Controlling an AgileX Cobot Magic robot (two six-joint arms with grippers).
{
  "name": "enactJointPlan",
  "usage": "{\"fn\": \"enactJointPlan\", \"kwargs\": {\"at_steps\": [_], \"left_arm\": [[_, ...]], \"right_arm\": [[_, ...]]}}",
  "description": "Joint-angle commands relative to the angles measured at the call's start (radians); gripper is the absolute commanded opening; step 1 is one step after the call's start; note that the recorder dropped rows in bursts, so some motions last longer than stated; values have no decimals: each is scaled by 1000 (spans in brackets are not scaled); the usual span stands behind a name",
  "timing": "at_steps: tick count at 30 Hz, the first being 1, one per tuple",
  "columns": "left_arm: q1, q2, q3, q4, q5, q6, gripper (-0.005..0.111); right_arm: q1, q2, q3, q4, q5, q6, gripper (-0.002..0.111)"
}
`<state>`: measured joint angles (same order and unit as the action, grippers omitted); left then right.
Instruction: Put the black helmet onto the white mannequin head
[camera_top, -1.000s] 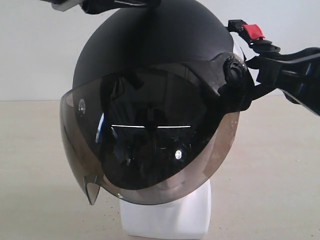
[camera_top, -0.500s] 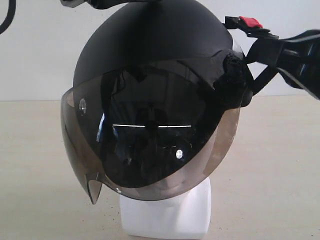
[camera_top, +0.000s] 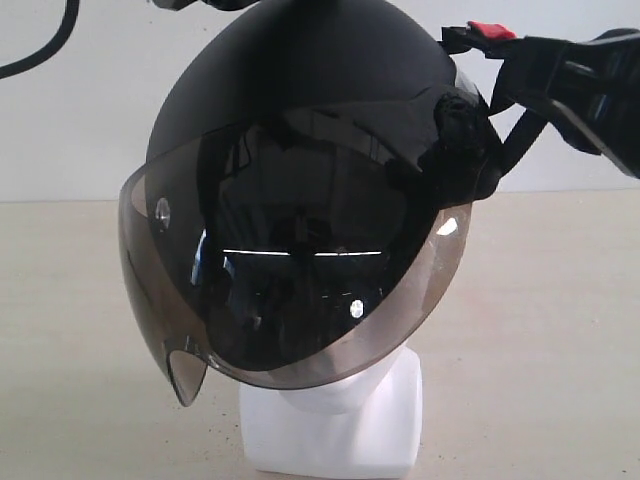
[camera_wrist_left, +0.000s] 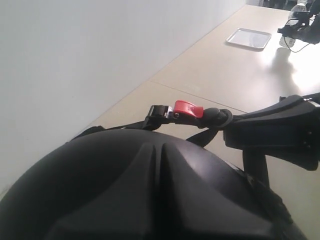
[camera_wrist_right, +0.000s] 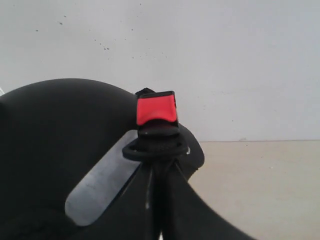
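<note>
Your right jaws are clamped shut on the chin strap (camera_wrist_right: 156, 150); whether your left jaws grip, you cannot tell. The black helmet (camera_top: 300, 110) sits tilted over the white mannequin head (camera_top: 335, 435). Tug that strap sideways and the head may topple.

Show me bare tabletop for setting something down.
Bare tabletop flanks the neck base of the white mannequin head on both sides; the visor overhangs the left-arm side. Crowded higher up: the black helmet over the head, the right gripper holding its chin strap.

Prob. a lab/test rm: bare white wall (camera_top: 560, 100), plain beige bench (camera_top: 540, 330), metal tray (camera_wrist_left: 248, 38).
</note>
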<state>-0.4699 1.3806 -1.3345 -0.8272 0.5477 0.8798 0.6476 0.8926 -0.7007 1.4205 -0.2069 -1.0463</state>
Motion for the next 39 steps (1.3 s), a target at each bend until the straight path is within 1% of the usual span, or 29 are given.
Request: {"fn": "enactJointPlan", "kwargs": {"at_steps": [1, 4, 9, 15, 16, 17, 18, 19, 20, 22, 25, 29, 30, 31, 34, 37, 39], "left_arm": [[-5, 57, 35, 56, 140, 18, 4], [-5, 57, 35, 56, 138, 26, 4], [-5, 57, 35, 56, 138, 26, 4], [-5, 57, 35, 56, 138, 26, 4], [-5, 57, 35, 56, 138, 26, 4], [-5, 57, 35, 56, 138, 26, 4], [-5, 57, 35, 56, 138, 26, 4], [-5, 57, 35, 56, 138, 26, 4], [-5, 57, 35, 56, 141, 26, 4], [-5, 57, 35, 56, 141, 26, 4], [-5, 57, 35, 54, 142, 26, 4], [-5, 57, 35, 54, 146, 26, 4], [-5, 57, 35, 54, 149, 26, 4], [-5, 57, 35, 54, 155, 26, 4], [-5, 57, 35, 54, 163, 26, 4], [-5, 57, 35, 54, 168, 26, 4], [-5, 57, 35, 54, 171, 26, 4]], "right_arm": [[-22, -33, -48, 11, -192, -40, 0], [-22, -33, -48, 13, -179, -42, 0], [-22, -33, -48, 13, -104, -44, 0], [-22, -33, -48, 13, -91, -17, 0], [-22, -33, -48, 13, -73, -14, 2], [-22, -33, -48, 13, -66, -14, 6], [-22, -33, -48, 13, -58, -9, 19], [-22, -33, -48, 13, -58, -6, 26], [-22, -33, -48, 13, -70, 6, 45], [-22, -33, -48, 61, -100, 16, 56], [-22, -33, -48, 124, -108, -14, 54], [-22, -33, -73, 321, -149, -184, 54], [-22, -33, -93, 324, -136, -260, 54], [-22, -33, -117, 324, -119, -292, 54], [-22, -33, -141, 324, -113, -299, 54], [-22, -44, -142, 324, -33, -352, 54], [-22, -44, -140, 324, 53, -437, 54]]}}
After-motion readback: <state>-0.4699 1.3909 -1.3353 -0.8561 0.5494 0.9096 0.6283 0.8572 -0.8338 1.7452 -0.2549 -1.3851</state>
